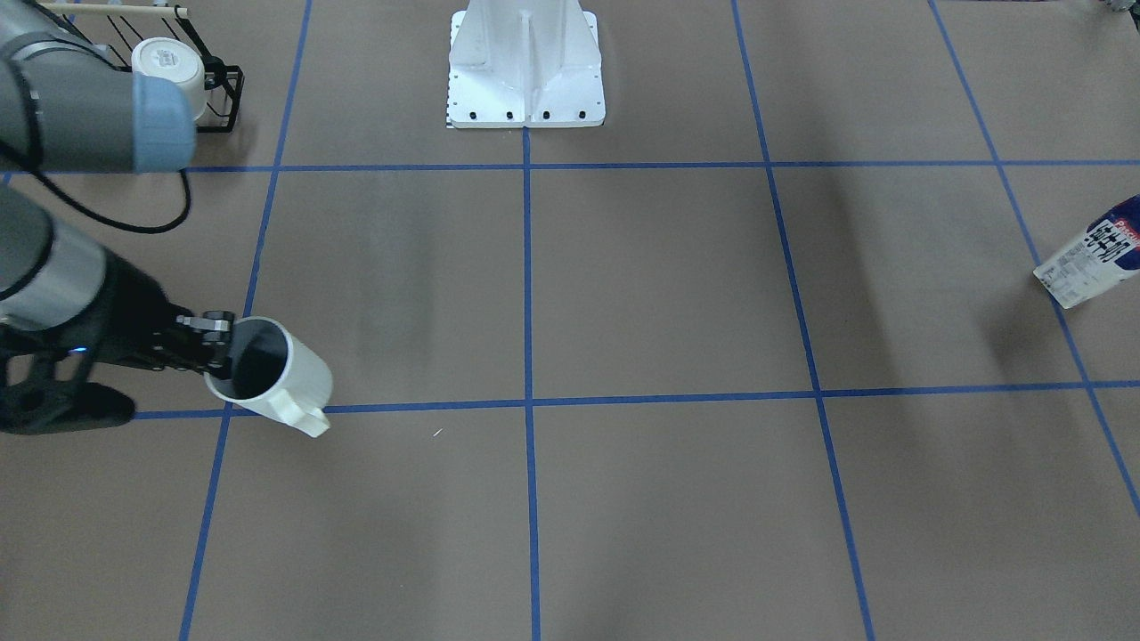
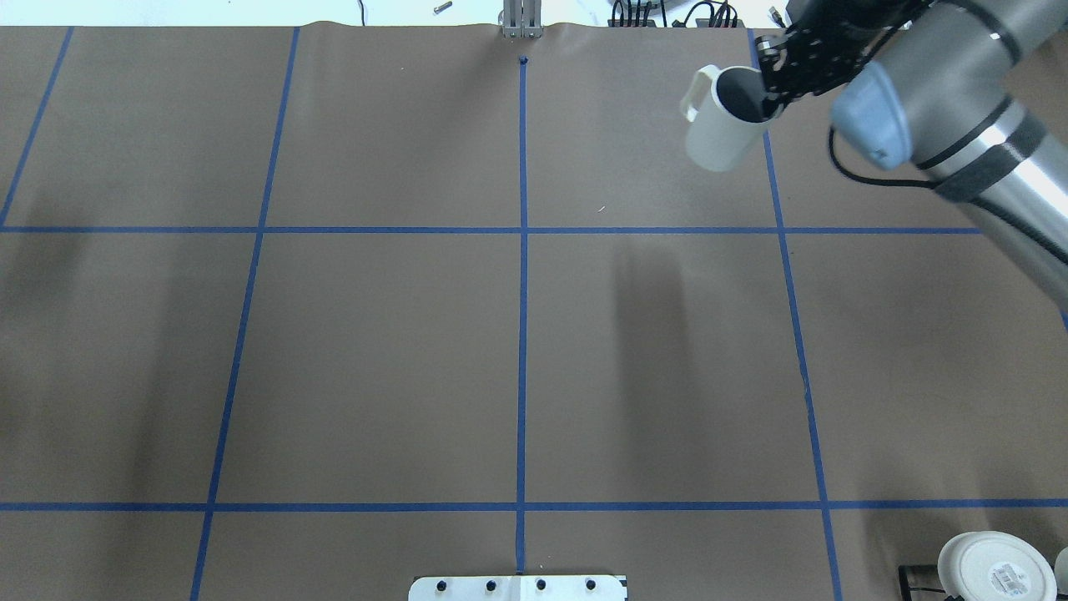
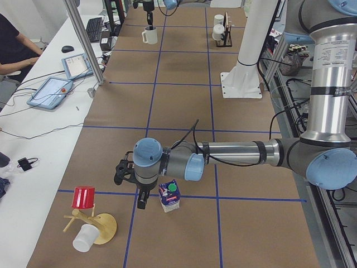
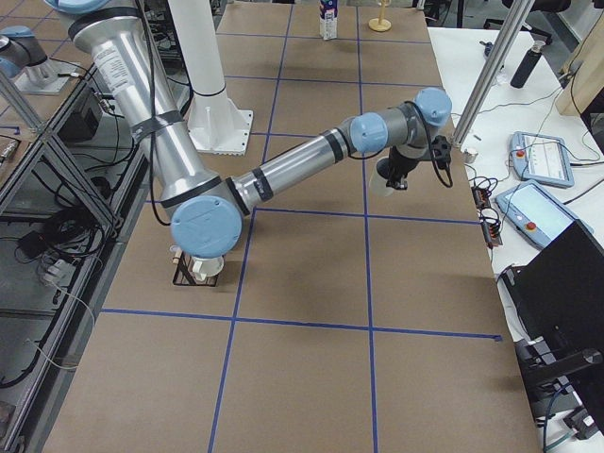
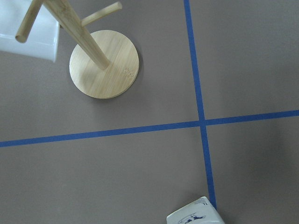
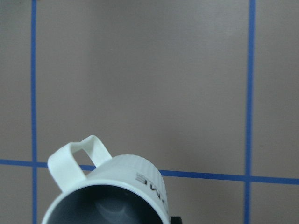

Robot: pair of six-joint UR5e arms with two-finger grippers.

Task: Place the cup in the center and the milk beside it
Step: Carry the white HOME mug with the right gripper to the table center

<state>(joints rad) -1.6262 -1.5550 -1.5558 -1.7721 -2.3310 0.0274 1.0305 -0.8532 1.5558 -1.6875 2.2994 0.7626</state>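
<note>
My right gripper (image 1: 216, 345) is shut on the rim of the cup (image 1: 278, 374), a white mug with a dark grey inside and a loop handle. One finger is inside, one outside. In the overhead view the cup (image 2: 719, 125) hangs from the gripper (image 2: 772, 85) at the far right of the table. It also fills the bottom of the right wrist view (image 6: 110, 193). The milk (image 3: 169, 196) stands upright at the table's left end, just beside my left gripper (image 3: 129, 187). I cannot tell whether that gripper is open. The carton's edge shows in the front view (image 1: 1091, 254).
A wooden mug tree (image 5: 103, 64) with a red cup (image 3: 83, 196) and a white cup (image 3: 83, 239) stands near the milk. A black wire rack with a white cup (image 1: 169, 62) sits near the robot base (image 1: 525, 67). A person and tablets are at the side table.
</note>
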